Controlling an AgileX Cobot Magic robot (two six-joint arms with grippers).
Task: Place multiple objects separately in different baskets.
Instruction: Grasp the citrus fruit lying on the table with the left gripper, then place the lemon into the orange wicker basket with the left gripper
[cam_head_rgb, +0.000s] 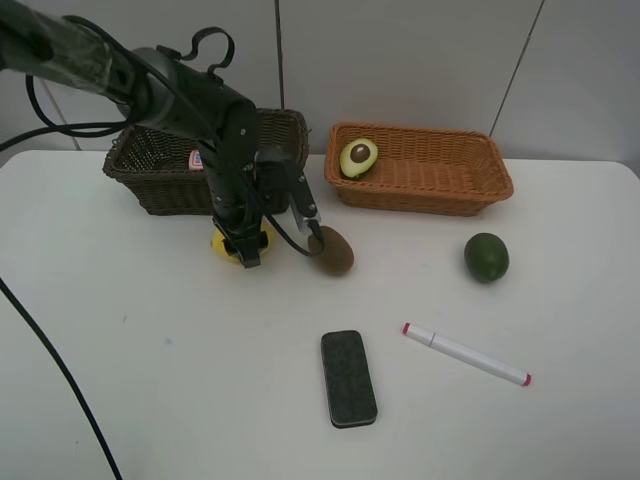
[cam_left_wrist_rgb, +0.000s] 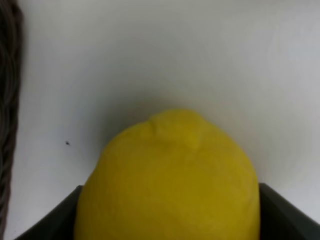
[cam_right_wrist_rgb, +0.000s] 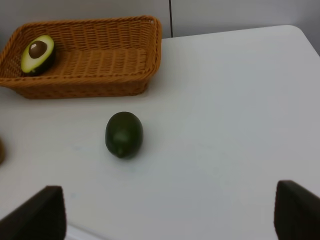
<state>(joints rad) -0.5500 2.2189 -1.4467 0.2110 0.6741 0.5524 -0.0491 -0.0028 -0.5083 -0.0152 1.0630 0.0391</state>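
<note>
My left gripper is down on the table in front of the dark brown basket. It is shut on the yellow lemon. In the left wrist view the lemon fills the space between both fingers. The brown kiwi lies just right of it. The halved avocado lies in the orange-tan basket. The round green fruit, black eraser and red-capped marker lie on the table. A bit of pink label shows in the dark basket. My right gripper is open and empty, hovering short of the green fruit.
The white table meets a pale wall behind the baskets. A black cable runs down the left side of the table. The dark basket's wall is close beside the left gripper. The dark green bottle is hidden.
</note>
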